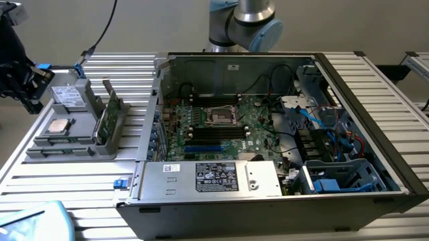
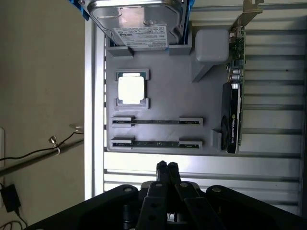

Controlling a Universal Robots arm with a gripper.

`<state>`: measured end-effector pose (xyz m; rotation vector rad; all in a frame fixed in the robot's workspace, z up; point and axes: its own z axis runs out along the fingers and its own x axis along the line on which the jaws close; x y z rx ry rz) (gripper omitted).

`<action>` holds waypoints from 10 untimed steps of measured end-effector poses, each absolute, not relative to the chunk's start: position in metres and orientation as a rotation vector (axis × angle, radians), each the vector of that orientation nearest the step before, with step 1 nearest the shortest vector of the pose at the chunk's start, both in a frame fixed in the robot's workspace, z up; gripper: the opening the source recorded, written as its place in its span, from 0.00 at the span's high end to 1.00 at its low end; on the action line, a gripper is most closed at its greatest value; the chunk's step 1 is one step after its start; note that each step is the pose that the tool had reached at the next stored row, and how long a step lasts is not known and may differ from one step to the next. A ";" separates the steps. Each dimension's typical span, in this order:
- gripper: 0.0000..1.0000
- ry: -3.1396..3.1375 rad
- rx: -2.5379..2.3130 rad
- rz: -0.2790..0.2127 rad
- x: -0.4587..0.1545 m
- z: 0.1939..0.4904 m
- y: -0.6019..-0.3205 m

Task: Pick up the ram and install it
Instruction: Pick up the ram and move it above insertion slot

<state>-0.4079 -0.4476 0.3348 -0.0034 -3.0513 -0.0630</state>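
Observation:
Two ram sticks (image 2: 156, 121) (image 2: 156, 143) stand on edge in slots of a grey holder tray (image 2: 168, 96), side by side. In the exterior view the ram (image 1: 57, 142) sits at the near end of that tray (image 1: 40, 153), at the exterior view's left. My black gripper (image 2: 167, 167) hangs above the table just off the tray's edge, nearest the second stick. Its fingers are shut together with nothing between them. In the exterior view the gripper (image 1: 31, 104) is at the far left, beside the tray. The open computer case (image 1: 268, 130) holds the motherboard (image 1: 228, 123) with dark memory slots.
On the tray also sit a hard drive (image 2: 139, 19), a square silver processor (image 2: 131, 88) and a broad green card with a black fan (image 2: 231, 115) standing upright. The case has a power supply (image 1: 211, 178) at its front and loose cables (image 1: 328, 130) on the exterior view's right.

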 end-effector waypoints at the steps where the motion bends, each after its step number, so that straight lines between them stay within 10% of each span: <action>1: 0.89 -3.051 -0.003 -0.063 -0.408 0.335 -0.448; 10: 0.89 -3.038 0.199 -0.055 -0.408 0.334 -0.448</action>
